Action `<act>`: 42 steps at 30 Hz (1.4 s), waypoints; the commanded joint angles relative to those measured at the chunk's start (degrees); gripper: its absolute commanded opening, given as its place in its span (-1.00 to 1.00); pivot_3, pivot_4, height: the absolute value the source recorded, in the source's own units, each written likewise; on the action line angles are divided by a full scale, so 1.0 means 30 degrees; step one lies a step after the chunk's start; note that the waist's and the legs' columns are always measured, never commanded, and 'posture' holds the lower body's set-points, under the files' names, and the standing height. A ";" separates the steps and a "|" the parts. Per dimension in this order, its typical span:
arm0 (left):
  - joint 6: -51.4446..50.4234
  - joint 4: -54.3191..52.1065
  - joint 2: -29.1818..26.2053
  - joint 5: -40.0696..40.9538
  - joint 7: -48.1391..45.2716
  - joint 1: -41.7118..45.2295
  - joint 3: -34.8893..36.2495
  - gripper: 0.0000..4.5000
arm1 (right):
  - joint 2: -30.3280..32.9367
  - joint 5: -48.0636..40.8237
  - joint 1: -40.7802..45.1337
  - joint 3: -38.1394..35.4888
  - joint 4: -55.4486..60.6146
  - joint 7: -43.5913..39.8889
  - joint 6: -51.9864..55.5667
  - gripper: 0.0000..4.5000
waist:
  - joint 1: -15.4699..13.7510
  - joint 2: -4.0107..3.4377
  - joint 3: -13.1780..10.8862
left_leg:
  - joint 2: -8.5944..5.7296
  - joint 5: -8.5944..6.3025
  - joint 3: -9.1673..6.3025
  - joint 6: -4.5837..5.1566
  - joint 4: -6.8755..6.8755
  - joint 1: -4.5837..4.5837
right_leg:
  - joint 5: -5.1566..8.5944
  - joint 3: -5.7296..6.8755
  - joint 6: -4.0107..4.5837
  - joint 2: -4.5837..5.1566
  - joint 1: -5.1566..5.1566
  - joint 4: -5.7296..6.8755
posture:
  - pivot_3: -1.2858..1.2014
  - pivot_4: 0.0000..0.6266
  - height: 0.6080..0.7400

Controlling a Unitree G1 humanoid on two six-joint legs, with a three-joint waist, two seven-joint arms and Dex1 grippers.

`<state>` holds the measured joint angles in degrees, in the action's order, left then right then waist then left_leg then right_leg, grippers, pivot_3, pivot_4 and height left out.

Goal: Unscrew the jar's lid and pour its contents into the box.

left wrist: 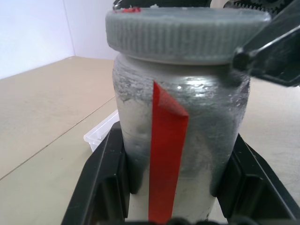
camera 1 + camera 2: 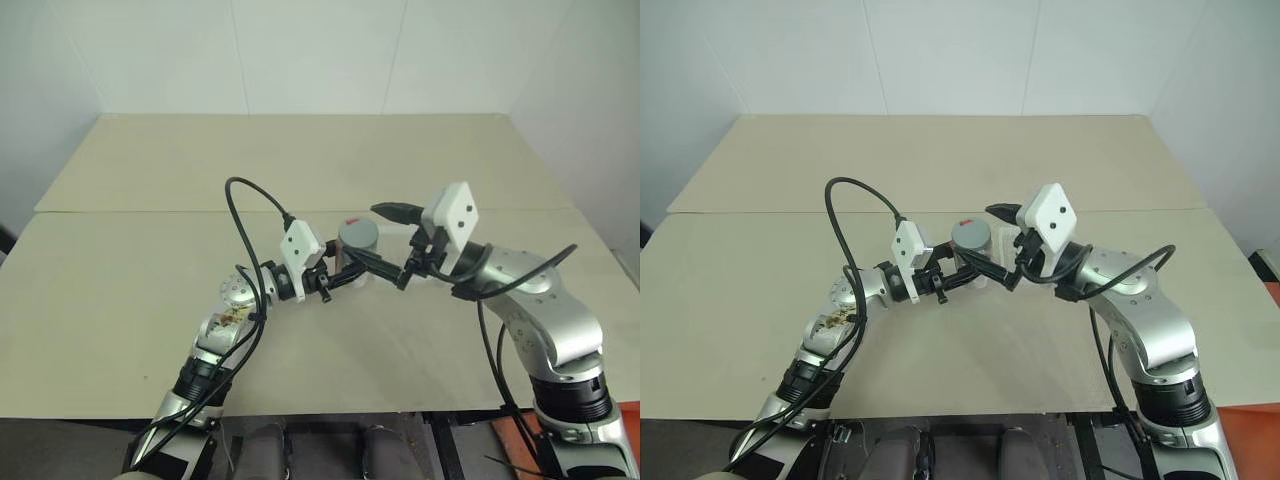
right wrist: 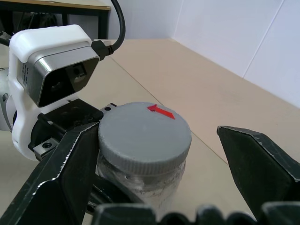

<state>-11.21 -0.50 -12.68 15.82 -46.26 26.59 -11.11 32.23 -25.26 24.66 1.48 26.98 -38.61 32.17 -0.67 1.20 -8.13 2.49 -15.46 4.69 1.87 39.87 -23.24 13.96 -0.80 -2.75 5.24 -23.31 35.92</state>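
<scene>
Above beige table (image 2: 150, 300), left gripper (image 1: 173, 187) clamps frosted red-striped jar (image 1: 187, 122); right gripper (image 3: 154, 154) gapes.

We see the small clear cylindrical jar (image 1: 178, 140) near the middle of the wide flat wooden table (image 2: 150, 270), held upright between the two fingers of our left gripper (image 2: 338, 275), which reaches in from the left. On top of the jar sits the flat round ribbed plastic lid (image 3: 144, 133). Our right gripper (image 3: 154, 164) comes in from the right at lid level, one finger (image 3: 61, 173) against the lid's side and the other apart from it. The shallow clear plastic box (image 1: 101, 132) lies on the table to the right of the jar.
</scene>
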 commanded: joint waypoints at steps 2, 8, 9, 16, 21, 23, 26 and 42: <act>0.0432 -0.0431 -0.0058 0.0075 -0.0250 0.0145 -0.0019 -0.13 | 0.0712 -0.0209 -0.0358 -0.1435 0.0636 -0.0047 -0.0431 0.99 | 0.0003 0.0000 0.0000 | -0.0001 0.0000 0.0000 0.0000 0.0001 -0.0001 | 0.0000 -0.0001 0.0000 0.0002 0.0001 0.0000 | 0.03 -0.52 1.00; 0.0433 -0.0425 -0.0108 0.0085 -0.0296 0.0132 -0.0049 -0.13 | 0.1231 -0.0287 -0.0680 -0.1849 0.0435 -0.0236 -0.0560 0.99 | 0.0005 0.0001 -0.0001 | 0.0000 0.0000 -0.0001 0.0000 0.0000 0.0002 | 0.0000 -0.0002 0.0000 -0.0001 0.0000 0.0002 | 0.03 -0.52 1.00; 0.0436 -0.0433 -0.0119 0.0093 -0.0299 0.0126 -0.0052 -0.13 | 0.1251 -0.0272 -0.0699 -0.1871 0.0420 -0.0239 -0.0563 0.99 | 0.0006 0.0000 0.0000 | 0.0000 0.0000 -0.0001 0.0000 0.0000 0.0002 | 0.0000 -0.0001 0.0000 -0.0002 0.0000 0.0003 | 0.03 -0.52 1.00; 0.0380 -0.0469 -0.0218 0.0092 -0.0348 0.0070 -0.0065 -0.13 | 0.1546 -0.0142 -0.0960 -0.2070 0.0318 -0.0400 -0.0767 0.99 | 0.0007 0.0000 0.0000 | 0.0000 0.0000 -0.0002 0.0000 -0.0001 0.0003 | 0.0000 -0.0002 0.0000 -0.0002 0.0001 0.0002 | 0.03 -0.52 1.00; 0.0356 -0.0556 -0.0320 0.0069 -0.0369 -0.0013 -0.0068 -0.13 | 0.2004 -0.0317 -0.1487 -0.2430 0.0525 -0.0715 -0.0695 0.99 | -0.0007 0.0001 0.0000 | -0.0003 0.0000 0.0000 0.0000 0.0000 0.0000 | 0.0000 -0.0002 0.0000 0.0001 0.0002 -0.0002 | 0.03 -0.52 1.00; 0.0368 -0.0557 -0.0322 0.0064 -0.0369 -0.0017 -0.0070 -0.13 | 0.2291 -0.0542 -0.1853 -0.2619 0.0706 -0.1077 -0.0701 0.99 | -0.0013 0.0001 0.0000 | 0.0000 0.0000 -0.0001 0.0001 0.0000 0.0001 | 0.0000 -0.0002 0.0000 0.0000 0.0002 -0.0004 | 0.03 -0.52 1.00; 0.0393 -0.0562 -0.0300 0.0047 -0.0357 -0.0034 -0.0091 -0.13 | 0.2691 -0.1094 -0.2386 -0.2803 0.1127 -0.1822 -0.0668 0.99 | -0.0003 0.0001 -0.0001 | -0.0002 0.0000 -0.0002 0.0001 0.0001 0.0002 | 0.0000 -0.0004 0.0000 0.0000 0.0003 -0.0001 | 0.03 -0.52 1.00; 0.0620 -0.0381 -0.0024 -0.0086 -0.0230 0.0068 -0.0175 -0.13 | 0.1067 -0.1654 -0.0448 -0.1183 0.1160 -0.1046 -0.0149 0.99 | 0.0013 0.0002 -0.0001 | -0.0002 0.0000 -0.0006 0.0000 0.0000 0.0008 | 0.0000 -0.0007 0.0000 -0.0002 0.0007 -0.0002 | 0.03 -0.52 1.00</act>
<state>-10.71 -0.40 -13.02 15.76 -46.95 26.32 -11.39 35.69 -30.43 21.95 -2.13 29.80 -42.45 31.95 -0.63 1.20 -8.13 2.49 -15.46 4.68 1.87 39.87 -23.22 13.96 -0.82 -2.75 5.23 -23.29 35.91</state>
